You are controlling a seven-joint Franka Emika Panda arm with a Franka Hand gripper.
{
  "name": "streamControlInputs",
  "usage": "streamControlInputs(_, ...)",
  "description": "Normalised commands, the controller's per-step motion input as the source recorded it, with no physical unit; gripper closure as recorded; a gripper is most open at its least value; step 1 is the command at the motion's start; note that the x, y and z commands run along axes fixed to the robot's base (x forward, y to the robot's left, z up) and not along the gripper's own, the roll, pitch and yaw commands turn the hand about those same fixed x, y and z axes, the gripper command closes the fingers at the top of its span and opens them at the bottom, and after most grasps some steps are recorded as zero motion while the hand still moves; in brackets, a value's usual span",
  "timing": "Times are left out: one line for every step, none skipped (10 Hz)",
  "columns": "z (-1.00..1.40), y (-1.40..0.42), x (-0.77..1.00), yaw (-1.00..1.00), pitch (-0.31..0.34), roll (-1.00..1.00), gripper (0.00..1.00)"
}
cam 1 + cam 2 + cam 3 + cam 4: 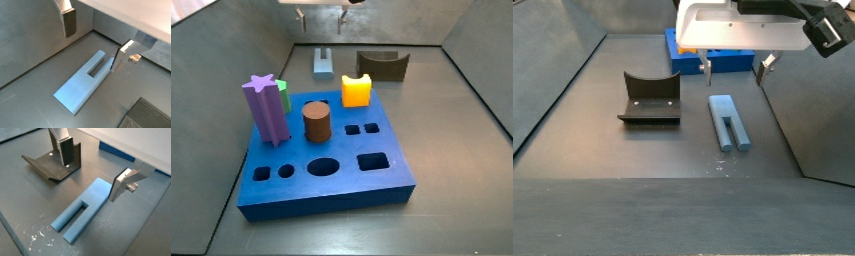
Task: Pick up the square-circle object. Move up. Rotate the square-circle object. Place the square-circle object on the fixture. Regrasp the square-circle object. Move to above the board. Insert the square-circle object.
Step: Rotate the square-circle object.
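The square-circle object (728, 122) lies flat on the grey floor, just beside the fixture (649, 100) and apart from it. The gripper (736, 67) hangs above the object's far end, jaws spread and empty. The board (322, 158) stands well apart, carrying a purple post (265, 107).

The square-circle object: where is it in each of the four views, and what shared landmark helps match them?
Wrist view: square-circle object lies flat on the floor below the open end effector.
Wrist view: it lies beside the fixture.
Side view: far back, behind the board.
Side view: centre floor, right of the fixture.
Shared landmark: the fixture, visible in all four views.
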Motion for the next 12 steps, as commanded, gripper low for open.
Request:
streamControlInputs(-1.00, 0.00, 0.01, -0.07, -0.008, 0.00, 0.00)
streamControlInputs(-1.00, 0.00, 0.01, -0.07, -0.020, 0.00, 0.00)
streamControlInputs(-1.00, 0.01, 0.02, -0.05, -0.028, -0.01, 0.00)
streamControlInputs(-1.00, 0.01, 0.02, -0.04, -0.029, -0.02, 0.00)
streamControlInputs(-1.00, 0.01, 0.04, -0.03, -0.036, -0.03, 0.00)
streamControlInputs(-0.95, 0.01, 0.04, -0.02, -0.032, -0.04, 0.00)
streamControlInputs(-0.81, 0.01, 0.05, -0.01, -0.033, -0.05, 0.00)
streamControlInputs(-0.64, 0.01, 0.04, 0.00, -0.039, -0.06, 0.00)
streamControlInputs(-0.52, 0.01, 0.04, 0.00, -0.044, -0.07, 0.00)
streamControlInputs(-0.44, 0.00, 0.04, 0.01, -0.048, -0.07, 0.00)
streamControlInputs(-0.24, 0.01, 0.03, 0.01, -0.054, -0.08, 0.00)
streamControlInputs(0.00, 0.00, 0.00, 0.00, 0.000, 0.00, 1.00)
